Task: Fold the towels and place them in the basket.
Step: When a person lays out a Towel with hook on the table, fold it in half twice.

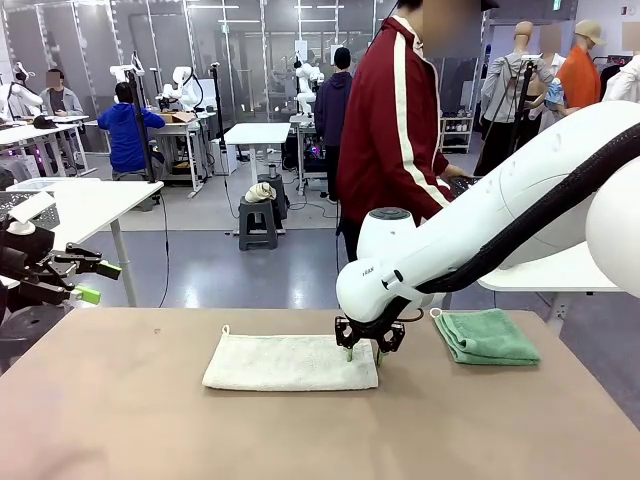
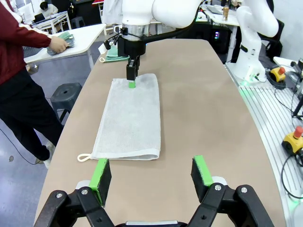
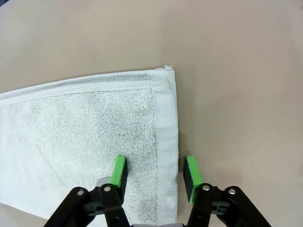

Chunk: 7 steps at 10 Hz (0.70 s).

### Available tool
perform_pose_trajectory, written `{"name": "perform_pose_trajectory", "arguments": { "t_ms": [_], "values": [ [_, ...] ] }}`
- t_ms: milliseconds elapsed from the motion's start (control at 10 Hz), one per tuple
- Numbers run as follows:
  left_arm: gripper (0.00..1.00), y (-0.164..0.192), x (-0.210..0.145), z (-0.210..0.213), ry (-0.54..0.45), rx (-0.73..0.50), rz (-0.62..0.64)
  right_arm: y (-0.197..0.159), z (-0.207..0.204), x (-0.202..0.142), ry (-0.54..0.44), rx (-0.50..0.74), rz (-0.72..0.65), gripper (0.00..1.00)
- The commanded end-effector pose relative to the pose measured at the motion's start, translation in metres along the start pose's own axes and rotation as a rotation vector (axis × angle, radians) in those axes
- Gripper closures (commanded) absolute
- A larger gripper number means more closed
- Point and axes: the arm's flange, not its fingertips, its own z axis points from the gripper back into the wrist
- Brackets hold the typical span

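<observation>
Tan-topped desk [image 1: 120, 420] in foreground. Beyond it grey floor [image 1: 200, 270], glossy, cables trailing across. White worktables [image 1: 257, 133] spaced through room; dark stool [image 1: 257, 222] mid-floor with pale bundle on top. Glass partition walls [image 1: 240, 40] with dark frames at back. Even overhead lighting, no hard shadows.

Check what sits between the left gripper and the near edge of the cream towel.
Nothing: in the left wrist view, bare tan table lies between the left gripper and the cream towel.
</observation>
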Motion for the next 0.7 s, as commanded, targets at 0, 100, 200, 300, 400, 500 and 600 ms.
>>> {"name": "perform_pose_trajectory", "arguments": {
  "t_ms": [0, 100, 200, 300, 400, 500, 600],
  "values": [
    [0.14, -0.0038, 0.0017, -0.0004, 0.001, 0.004, -0.004, 0.0036, -0.0053, -0.0006, -0.023, -0.033, -0.03, 0.54],
    [0.14, -0.0038, 0.0017, -0.0004, 0.001, 0.004, -0.004, 0.0034, -0.0052, -0.0005, -0.02, -0.032, -0.03, 0.73],
    [0.14, -0.0038, 0.0017, -0.0004, 0.001, 0.004, -0.004, 0.0034, -0.0055, -0.0005, -0.018, -0.033, -0.03, 0.56],
    [0.14, -0.0038, 0.0017, -0.0004, 0.001, 0.004, -0.004, 0.0028, -0.0053, -0.0003, -0.017, -0.033, -0.03, 0.7],
    [0.14, -0.0038, 0.0017, -0.0004, 0.001, 0.004, -0.004, 0.0023, -0.0054, -0.0004, -0.016, -0.033, -0.031, 0.76],
    [0.14, -0.0038, 0.0017, -0.0004, 0.001, 0.004, -0.004, 0.0015, -0.005, -0.0004, -0.014, -0.034, -0.031, 0.9],
    [0.14, -0.0038, 0.0017, -0.0004, 0.001, 0.004, -0.004, 0.0011, -0.0051, -0.0003, -0.012, -0.034, -0.031, 0.95]
  ]
}}
